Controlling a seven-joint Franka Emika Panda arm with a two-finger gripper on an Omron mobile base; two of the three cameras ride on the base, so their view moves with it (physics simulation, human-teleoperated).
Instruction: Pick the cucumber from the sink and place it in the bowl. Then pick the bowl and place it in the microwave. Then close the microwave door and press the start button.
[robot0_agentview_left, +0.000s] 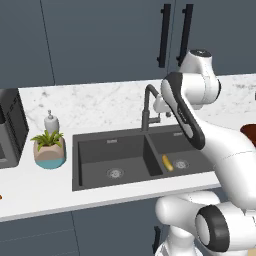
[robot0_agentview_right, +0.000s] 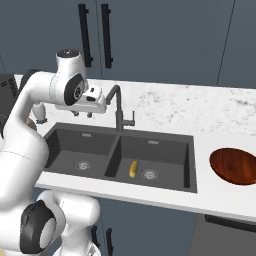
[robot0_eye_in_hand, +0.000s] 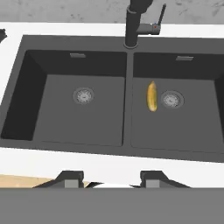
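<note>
Cucumber (robot0_eye_in_hand: 152, 96) beside the right drain of the sink (robot0_eye_in_hand: 65, 144); bowl (robot0_agentview_right: 234, 166) to the right of it; gripper (robot0_eye_in_hand: 111, 178) empty, fingers parted.

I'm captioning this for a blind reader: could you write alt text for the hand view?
A small yellow-orange cucumber lies in the right basin of a dark grey double sink, just left of that basin's round drain. The hand hangs above the white counter's front edge, holding nothing, with the dark tap at the top.
</note>
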